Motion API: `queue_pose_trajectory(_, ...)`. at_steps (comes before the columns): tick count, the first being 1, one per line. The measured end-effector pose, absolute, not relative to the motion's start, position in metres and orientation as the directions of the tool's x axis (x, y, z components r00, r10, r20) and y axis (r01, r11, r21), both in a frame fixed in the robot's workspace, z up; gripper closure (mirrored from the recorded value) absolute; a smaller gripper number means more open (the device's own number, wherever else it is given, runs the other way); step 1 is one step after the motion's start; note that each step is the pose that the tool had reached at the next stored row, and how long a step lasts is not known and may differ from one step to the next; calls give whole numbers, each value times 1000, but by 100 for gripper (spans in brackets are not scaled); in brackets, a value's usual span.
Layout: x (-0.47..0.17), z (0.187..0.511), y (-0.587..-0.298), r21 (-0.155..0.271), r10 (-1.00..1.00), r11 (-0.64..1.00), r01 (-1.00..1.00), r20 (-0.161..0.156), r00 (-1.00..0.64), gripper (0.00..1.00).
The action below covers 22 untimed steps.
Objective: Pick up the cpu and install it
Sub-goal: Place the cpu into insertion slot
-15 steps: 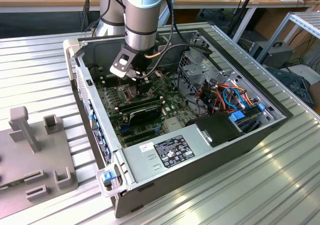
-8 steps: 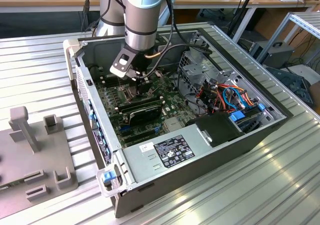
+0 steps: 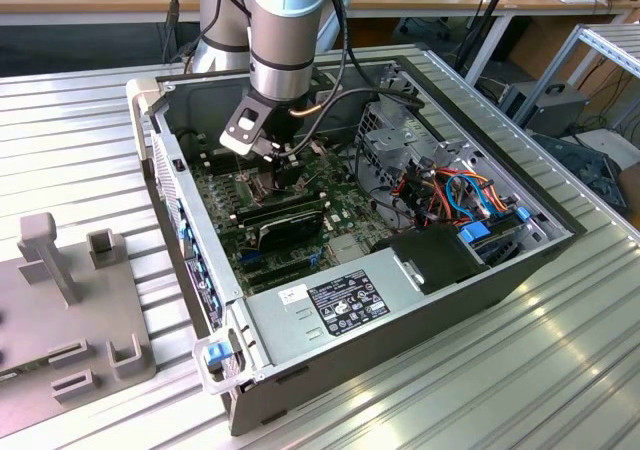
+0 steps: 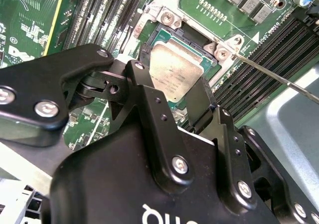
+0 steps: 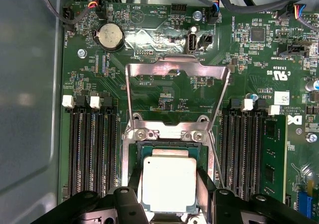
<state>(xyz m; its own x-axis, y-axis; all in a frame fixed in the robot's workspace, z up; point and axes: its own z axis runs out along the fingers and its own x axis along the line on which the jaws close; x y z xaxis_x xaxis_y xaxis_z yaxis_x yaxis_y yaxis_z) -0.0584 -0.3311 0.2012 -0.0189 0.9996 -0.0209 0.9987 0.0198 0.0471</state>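
Gripper: the gripper (image 5: pixel 169 190) is closed on the cpu (image 5: pixel 169 181); in both wrist views its two black fingers (image 5: pixel 133 194) press against two opposite edges of the chip.
Cpu: the silver-grey square lies flat between the fingers, directly at the socket (image 5: pixel 149 148). I cannot tell if it already sits fully inside or is a little above.
Socket frame: the shiny metal frame (image 5: pixel 177 67) is folded open, away from the socket, and its thin lever (image 4: pixel 269 74) stands out to one side.
Memory slots: long black slots (image 5: pixel 92 149) run on both sides of the socket.
Motherboard: the green board (image 5: pixel 174 102) carries a round battery (image 5: pixel 110 36) beyond the frame.
Case: in the exterior view the arm reaches down into the open computer case (image 3: pixel 400 370), which lies on a ribbed metal table (image 3: pixel 80 150).
Fixture: a grey holder (image 3: pixel 60 310) rests at the exterior view's left, well apart from the case.
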Motion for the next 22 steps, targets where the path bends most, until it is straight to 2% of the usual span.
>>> queue_pose_trajectory(22,-58,201,-331,47,1000,25,999,-21,-24,47)
